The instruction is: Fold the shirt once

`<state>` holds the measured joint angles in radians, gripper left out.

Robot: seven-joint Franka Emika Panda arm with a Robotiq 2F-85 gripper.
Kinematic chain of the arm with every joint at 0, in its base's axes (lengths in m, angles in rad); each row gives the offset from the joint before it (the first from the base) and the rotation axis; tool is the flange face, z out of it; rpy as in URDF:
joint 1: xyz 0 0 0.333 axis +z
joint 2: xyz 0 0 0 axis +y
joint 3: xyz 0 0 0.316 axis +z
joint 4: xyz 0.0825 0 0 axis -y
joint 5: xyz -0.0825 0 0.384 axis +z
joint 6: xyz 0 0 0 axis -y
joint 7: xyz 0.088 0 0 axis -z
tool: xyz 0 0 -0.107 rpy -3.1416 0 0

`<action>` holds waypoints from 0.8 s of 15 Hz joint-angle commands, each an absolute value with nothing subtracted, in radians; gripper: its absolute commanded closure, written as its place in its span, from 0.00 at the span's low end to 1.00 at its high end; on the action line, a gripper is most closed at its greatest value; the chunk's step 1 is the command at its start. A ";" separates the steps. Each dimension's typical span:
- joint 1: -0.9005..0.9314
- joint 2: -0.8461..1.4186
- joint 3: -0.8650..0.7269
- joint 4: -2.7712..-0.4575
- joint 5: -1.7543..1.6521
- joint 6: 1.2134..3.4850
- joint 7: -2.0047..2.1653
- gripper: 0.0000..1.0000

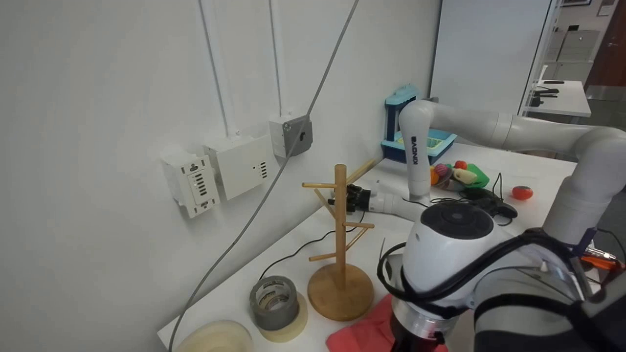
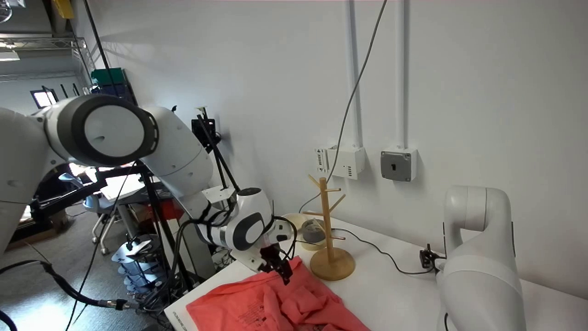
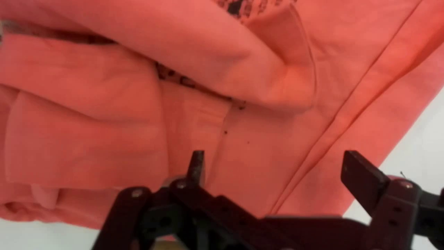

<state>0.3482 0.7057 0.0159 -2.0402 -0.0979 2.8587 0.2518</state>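
Note:
The shirt is a rumpled coral-red cloth with dark print. In an exterior view the shirt (image 2: 243, 299) lies on the white table, reaching the near frame edge. In another exterior view only part of the shirt (image 1: 362, 335) shows, behind the arm. My gripper (image 2: 277, 272) is over the shirt's far part, close to the stand's base. In the wrist view the gripper (image 3: 274, 152) is open and empty, with its fingers wide apart above the shirt (image 3: 256, 173). Folded layers lie at left and top, and a straight edge runs along the right. I cannot tell whether the fingertips touch the cloth.
A wooden peg stand (image 2: 332, 264) stands beside the shirt's far end. Tape rolls (image 1: 274, 303) sit behind it, near the wall. A second white arm (image 2: 477, 262) rests further along the table. A black cable (image 2: 381, 250) runs across the tabletop. Toy food (image 1: 459, 173) lies at the back.

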 commanded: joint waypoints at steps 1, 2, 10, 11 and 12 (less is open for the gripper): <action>0.429 0.808 -0.078 -1.943 -0.133 2.976 0.269 0.00; 0.447 0.830 -0.096 -1.921 -0.130 3.000 0.267 0.00; 0.550 0.972 -0.169 -1.779 -0.100 3.079 0.254 0.00; 0.556 0.980 -0.177 -1.764 -0.100 3.075 0.252 0.00; 0.564 0.988 -0.185 -1.751 -0.100 3.073 0.254 0.00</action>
<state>0.5277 0.9333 -0.1446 -1.8183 -0.1078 3.0489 0.2518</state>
